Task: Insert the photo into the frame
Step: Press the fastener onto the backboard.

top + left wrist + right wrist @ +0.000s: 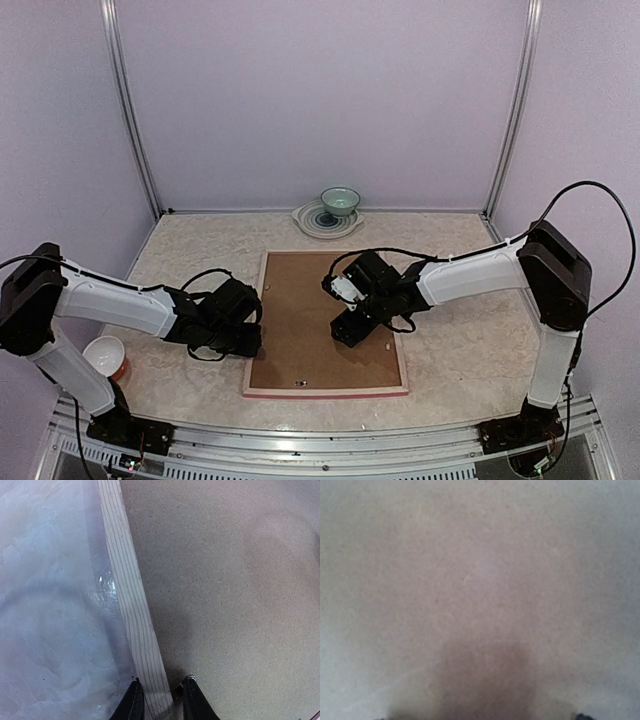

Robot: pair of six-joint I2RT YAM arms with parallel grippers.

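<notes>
Seemingly light, stiff frame (129, 595); my left gripper (163, 681) jaws pinch its thin rail; right gripper (352, 328) jaws, I cannot tell.

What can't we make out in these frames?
The photo: in no view; the top view shows only the backing board filling the frame.
Right end effector, open or shut: the right wrist view is a blur of board; from above, its own body hides the jaws.
Left end effector, grip on the frame rail: the left wrist view's bottom edge cuts the fingers short.
</notes>
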